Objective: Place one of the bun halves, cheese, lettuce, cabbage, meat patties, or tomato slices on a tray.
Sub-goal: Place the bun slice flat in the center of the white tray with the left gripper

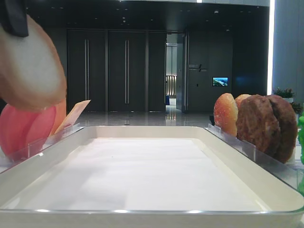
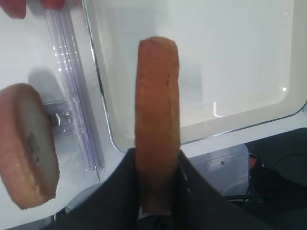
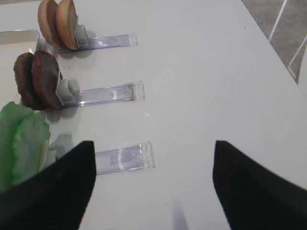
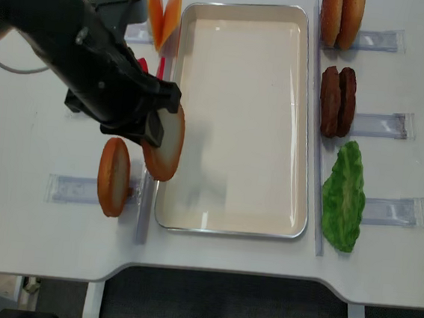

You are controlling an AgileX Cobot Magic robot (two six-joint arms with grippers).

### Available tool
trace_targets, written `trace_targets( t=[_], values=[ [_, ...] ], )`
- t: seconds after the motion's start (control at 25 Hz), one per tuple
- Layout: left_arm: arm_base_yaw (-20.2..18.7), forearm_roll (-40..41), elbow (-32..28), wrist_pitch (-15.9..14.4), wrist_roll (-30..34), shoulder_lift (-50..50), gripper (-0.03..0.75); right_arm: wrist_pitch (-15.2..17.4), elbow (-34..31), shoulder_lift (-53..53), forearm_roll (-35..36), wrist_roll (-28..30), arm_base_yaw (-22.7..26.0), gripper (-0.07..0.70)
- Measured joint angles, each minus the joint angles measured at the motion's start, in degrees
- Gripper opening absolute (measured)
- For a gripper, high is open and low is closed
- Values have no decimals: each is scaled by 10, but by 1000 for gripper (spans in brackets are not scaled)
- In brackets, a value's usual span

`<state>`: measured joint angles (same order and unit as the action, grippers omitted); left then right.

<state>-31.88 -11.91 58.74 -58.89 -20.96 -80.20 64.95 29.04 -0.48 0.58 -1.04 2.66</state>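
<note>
My left gripper (image 2: 157,163) is shut on a bun half (image 2: 157,110), held on edge over the left rim of the white tray (image 2: 206,132). From above, that bun half (image 4: 164,145) hangs at the tray (image 4: 230,206) edge. A second bun half (image 4: 113,176) stands in a rack. Cheese (image 4: 165,8) and tomato slices (image 1: 23,126) are on the left. Meat patties (image 4: 336,99) and lettuce (image 4: 344,194) are on the right; I cannot tell cabbage apart from it. My right gripper (image 3: 153,143) is open over bare table.
Orange domed bun pieces (image 4: 340,17) stand at the back right. Clear plastic racks (image 3: 122,158) lie on both sides of the tray. The left arm (image 4: 80,48) covers the middle-left racks. The table's front edge runs just below the tray.
</note>
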Motion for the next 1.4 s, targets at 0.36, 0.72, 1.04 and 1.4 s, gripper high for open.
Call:
trace_targets(
  t=[0.36, 0.72, 1.04, 1.4],
  values=[
    [8, -129, -1, 71, 142, -26, 135, 0, 0, 0, 0, 0, 0, 489],
    [39, -304, -56, 138, 326, -85, 135, 0, 0, 0, 0, 0, 0, 489],
    [40, -473, -81, 179, 493, -167, 135, 0, 0, 0, 0, 0, 0, 489],
    [40, -562, -81, 189, 580, -224, 133, 0, 0, 0, 0, 0, 0, 489]
  ],
)
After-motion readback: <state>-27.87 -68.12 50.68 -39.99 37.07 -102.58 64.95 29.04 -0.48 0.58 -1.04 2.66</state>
